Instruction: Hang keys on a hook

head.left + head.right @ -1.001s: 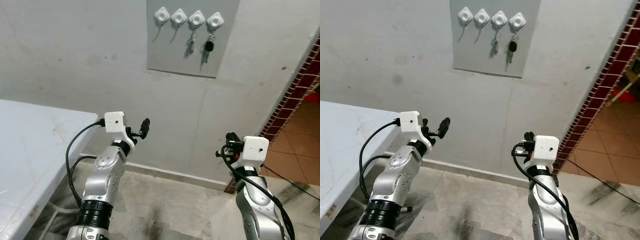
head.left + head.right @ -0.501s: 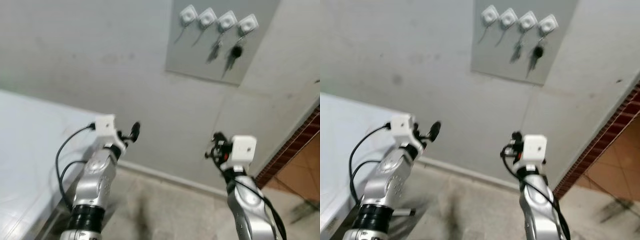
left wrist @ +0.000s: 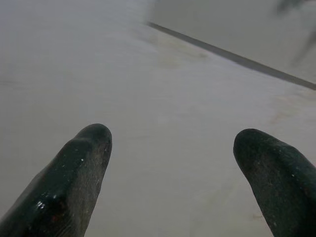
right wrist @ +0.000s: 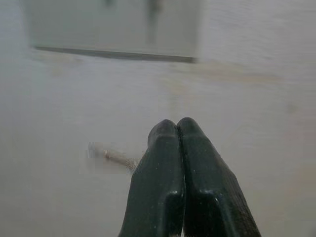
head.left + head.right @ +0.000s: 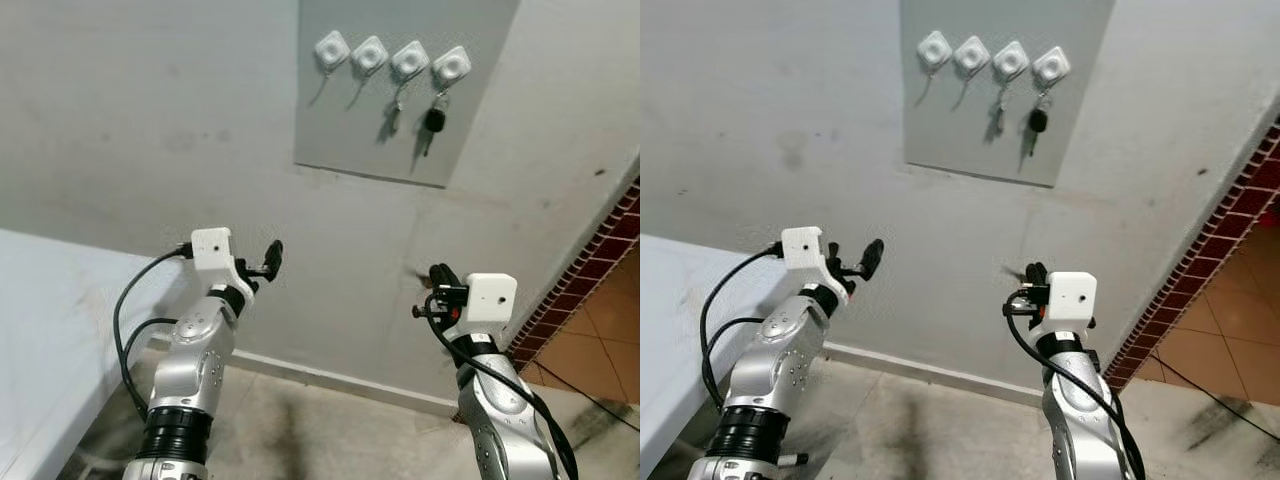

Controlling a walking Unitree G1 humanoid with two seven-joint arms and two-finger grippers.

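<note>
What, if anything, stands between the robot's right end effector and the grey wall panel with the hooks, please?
Nothing visible: only bare grey wall separates the shut right end effector from the grey panel above, where two white hooks hang free.

No readable text, label or number anywhere.

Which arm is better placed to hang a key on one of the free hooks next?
Right, probably. The right gripper is shut, with a small silvery piece, maybe a key, jutting beside it. The left gripper is open and empty.
</note>
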